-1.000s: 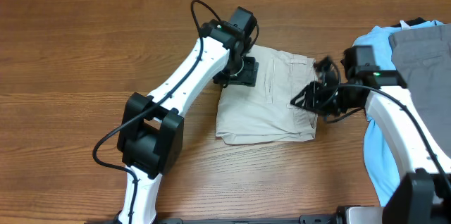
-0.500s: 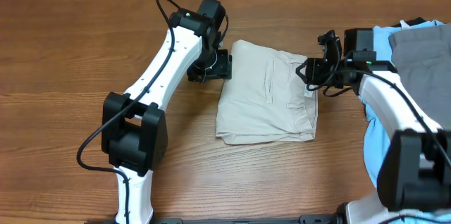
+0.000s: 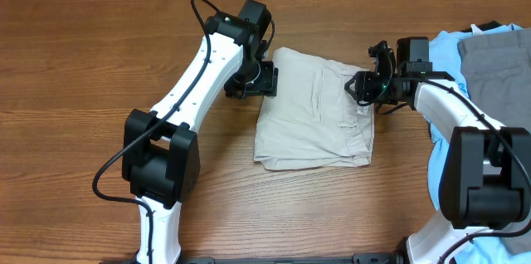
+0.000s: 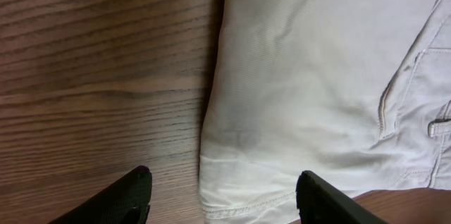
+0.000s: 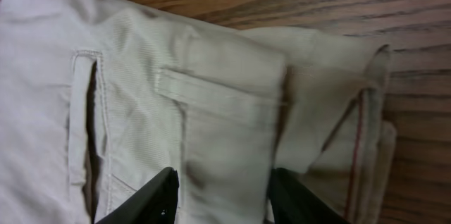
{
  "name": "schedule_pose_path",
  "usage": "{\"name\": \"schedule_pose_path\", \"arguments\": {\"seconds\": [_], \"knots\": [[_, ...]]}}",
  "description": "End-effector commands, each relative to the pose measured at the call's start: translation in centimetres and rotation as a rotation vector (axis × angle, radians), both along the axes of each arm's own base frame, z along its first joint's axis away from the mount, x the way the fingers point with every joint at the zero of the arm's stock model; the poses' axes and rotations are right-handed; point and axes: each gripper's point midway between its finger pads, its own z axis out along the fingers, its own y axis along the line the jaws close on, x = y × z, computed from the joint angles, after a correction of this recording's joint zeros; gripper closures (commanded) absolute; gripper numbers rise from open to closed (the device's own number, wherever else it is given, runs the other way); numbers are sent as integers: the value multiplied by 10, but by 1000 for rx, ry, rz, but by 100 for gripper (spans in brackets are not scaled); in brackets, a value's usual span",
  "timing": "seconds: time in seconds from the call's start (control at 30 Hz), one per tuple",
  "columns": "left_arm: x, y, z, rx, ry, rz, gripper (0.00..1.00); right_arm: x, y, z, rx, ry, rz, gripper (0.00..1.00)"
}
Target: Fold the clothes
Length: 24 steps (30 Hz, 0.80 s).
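The beige shorts (image 3: 311,123) lie folded into a compact rectangle in the middle of the table. My left gripper (image 3: 257,80) hovers at their upper left edge. In the left wrist view it (image 4: 225,199) is open, its fingers (image 4: 134,194) straddling the hemmed edge of the shorts (image 4: 317,76) without touching it. My right gripper (image 3: 362,90) is at the upper right corner. In the right wrist view it (image 5: 224,197) stands open over the waistband and belt loop of the shorts (image 5: 141,76), with cloth lying between the fingers (image 5: 156,194) but not pinched.
A light blue T-shirt (image 3: 440,48) with a grey garment (image 3: 498,65) on top lies at the right edge, under the right arm. Bare wooden table (image 3: 83,65) stretches to the left and front.
The left gripper has slid left off the shorts to their edge. The right gripper has moved up to the top right corner and its jaws have spread apart.
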Motion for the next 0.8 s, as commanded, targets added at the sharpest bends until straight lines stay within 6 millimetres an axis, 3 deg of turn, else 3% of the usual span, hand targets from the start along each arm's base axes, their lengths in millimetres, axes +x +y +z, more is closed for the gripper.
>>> {"name": "schedule_pose_path", "arguments": {"seconds": [0.0, 0.33, 0.77], "knots": [[0, -11, 23, -34, -57, -44, 31, 4, -14, 2, 0, -2, -36, 52], [-2, -20, 24, -39, -70, -66, 31, -1, -1, 0, 7, 12, -5, 53], [-2, -20, 23, -36, -70, -66, 31, 11, -7, 16, 7, -15, -19, 54]]}}
